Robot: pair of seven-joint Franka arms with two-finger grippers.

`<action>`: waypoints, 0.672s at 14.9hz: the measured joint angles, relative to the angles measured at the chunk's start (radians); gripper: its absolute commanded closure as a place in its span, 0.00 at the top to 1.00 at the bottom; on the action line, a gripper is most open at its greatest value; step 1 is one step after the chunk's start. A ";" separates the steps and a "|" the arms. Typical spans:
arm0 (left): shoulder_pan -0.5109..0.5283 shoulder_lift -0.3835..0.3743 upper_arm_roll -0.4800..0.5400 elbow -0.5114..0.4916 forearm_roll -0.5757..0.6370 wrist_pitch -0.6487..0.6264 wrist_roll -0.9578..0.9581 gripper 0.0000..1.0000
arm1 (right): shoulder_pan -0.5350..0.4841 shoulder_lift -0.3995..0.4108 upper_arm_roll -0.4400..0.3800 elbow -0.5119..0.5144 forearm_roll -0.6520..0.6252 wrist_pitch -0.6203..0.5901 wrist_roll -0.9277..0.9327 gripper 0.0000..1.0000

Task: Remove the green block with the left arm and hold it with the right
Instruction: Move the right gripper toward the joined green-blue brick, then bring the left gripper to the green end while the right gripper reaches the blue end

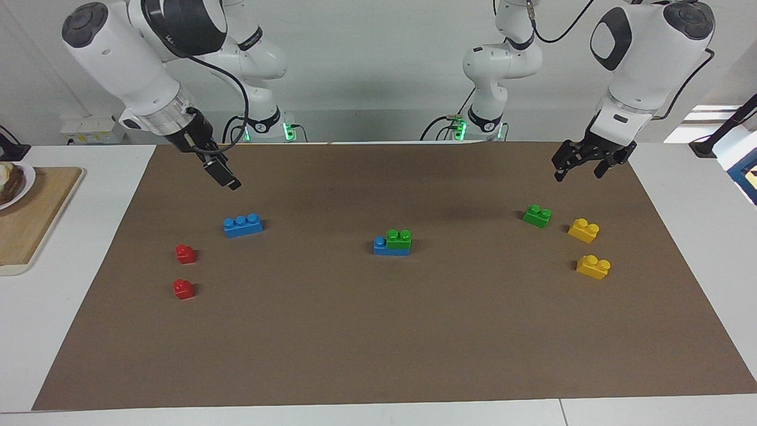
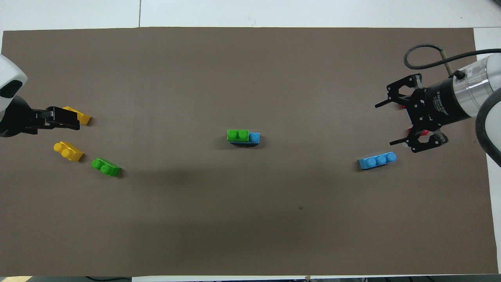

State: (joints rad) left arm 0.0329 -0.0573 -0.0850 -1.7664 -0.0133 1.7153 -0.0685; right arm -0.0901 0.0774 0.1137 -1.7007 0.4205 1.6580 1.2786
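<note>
Green block: small bright green plastic two-stud brick seated on a blue plastic brick at mid-surface, on the brown mat.
Left hand: fingers spread, empty, in the air over the mat's edge toward its own end, well apart from the block.
Right hand: fingers spread, empty, raised above the two small red bricks, well apart from the block.

In the overhead view the right gripper covers most of both red blocks. The left gripper hides part of a yellow block. A plate is cut off by the facing view's edge.
</note>
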 measured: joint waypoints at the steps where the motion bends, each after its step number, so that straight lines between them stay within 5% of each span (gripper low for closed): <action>1: 0.000 -0.001 0.000 -0.001 0.000 -0.007 0.000 1.00 | 0.000 0.025 0.000 -0.004 0.042 0.020 0.018 0.92; 5: -0.004 -0.008 -0.002 -0.003 -0.001 -0.021 -0.028 1.00 | 0.012 0.119 0.003 -0.016 0.181 0.104 0.054 0.92; 10: -0.084 -0.011 -0.005 -0.007 -0.004 -0.021 -0.406 1.00 | 0.091 0.155 0.006 -0.049 0.271 0.221 0.109 0.92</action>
State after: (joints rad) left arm -0.0506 -0.0688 -0.0895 -1.7735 -0.0171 1.6941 -0.4747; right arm 0.0006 0.2328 0.1199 -1.7494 0.6915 1.8793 1.3871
